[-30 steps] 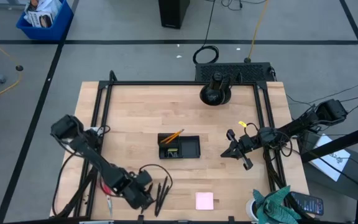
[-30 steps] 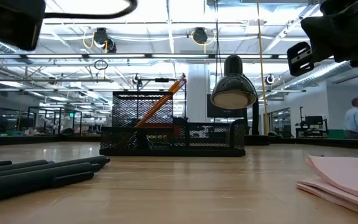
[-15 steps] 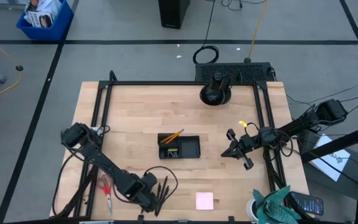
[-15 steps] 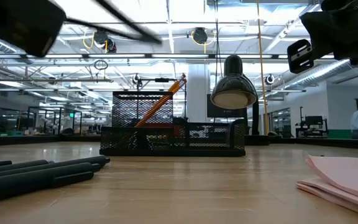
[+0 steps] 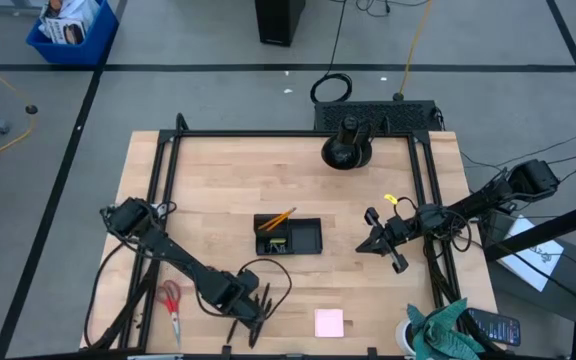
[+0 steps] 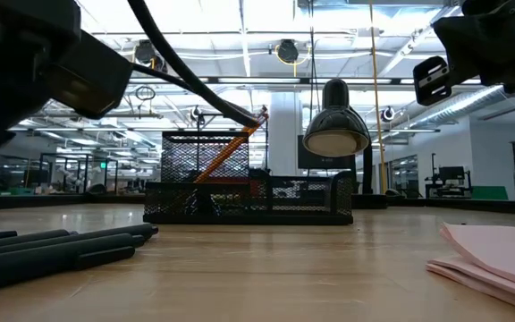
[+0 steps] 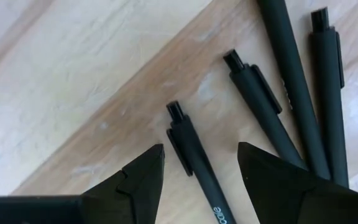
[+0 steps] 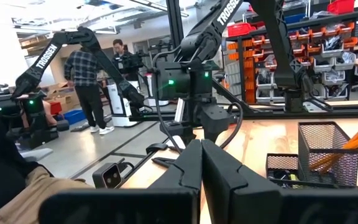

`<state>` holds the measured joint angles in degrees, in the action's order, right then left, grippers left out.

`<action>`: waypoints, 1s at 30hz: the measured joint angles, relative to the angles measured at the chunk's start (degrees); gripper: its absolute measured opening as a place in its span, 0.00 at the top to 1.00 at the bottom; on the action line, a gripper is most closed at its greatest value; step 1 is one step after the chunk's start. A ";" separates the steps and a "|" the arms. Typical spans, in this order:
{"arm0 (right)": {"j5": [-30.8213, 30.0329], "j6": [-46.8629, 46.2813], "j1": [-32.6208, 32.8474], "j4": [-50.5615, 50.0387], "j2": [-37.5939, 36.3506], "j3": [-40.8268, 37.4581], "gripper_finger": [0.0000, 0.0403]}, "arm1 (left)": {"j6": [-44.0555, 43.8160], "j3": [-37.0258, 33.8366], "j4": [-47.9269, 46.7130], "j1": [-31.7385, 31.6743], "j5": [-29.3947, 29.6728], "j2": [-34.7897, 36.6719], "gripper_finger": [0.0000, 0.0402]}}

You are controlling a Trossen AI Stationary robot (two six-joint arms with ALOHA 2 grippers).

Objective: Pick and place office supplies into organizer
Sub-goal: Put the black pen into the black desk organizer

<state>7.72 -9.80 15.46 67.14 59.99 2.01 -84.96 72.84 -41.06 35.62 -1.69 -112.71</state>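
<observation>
Left pincer (image 5: 251, 312) is low over the black pens (image 5: 258, 312) at the near edge of the surface (image 5: 218, 190), fingers spread. In the left wrist view the two fingers (image 7: 135, 180) straddle one pen (image 7: 197, 168), not closed on it; three more pens (image 7: 291, 93) lie just beside it, fanned out. In the low view the pens (image 6: 52, 250) lie flat on the near left.

Red scissors (image 5: 171, 305) lie flat near the left rail, apart from the pens. Pink pad (image 5: 329, 323) lies near the front edge, right of the pens; its corner shows in the low view (image 6: 499, 255).

Organizer (image 5: 288, 236) sits mid-surface, with two orange pencils (image 5: 278, 217) leaning tilted out of its left compartment. In the low view it is a black mesh tray (image 6: 249, 192), pencils (image 6: 231, 148) slanting up from the tall section.

Right pincer (image 5: 380, 240) hangs above the surface right of the organizer, well apart from it, fingers pressed together (image 8: 201, 174).

Black lamp (image 5: 347, 148) stands at the far edge. Teal plant (image 5: 446, 330) sits off the near right corner.
</observation>
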 joint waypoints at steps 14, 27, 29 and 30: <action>0.01 -0.02 0.00 0.37 0.00 0.01 1.00 | 1.25 0.28 -1.83 0.33 -5.65 -4.01 0.69; -0.04 -0.02 0.00 0.36 0.00 -0.01 1.00 | 6.82 0.24 0.27 1.42 -0.99 -4.07 0.85; -0.06 -0.02 0.00 0.36 0.00 -0.01 1.00 | 7.52 0.24 0.45 1.42 -0.62 -4.07 0.89; -0.06 -0.06 0.00 0.36 0.00 0.00 1.00 | 8.12 0.24 0.52 1.48 -0.29 -4.07 0.91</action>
<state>7.66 -9.86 15.46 67.51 59.99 2.02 -76.84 73.08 -40.54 37.10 -1.98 -116.77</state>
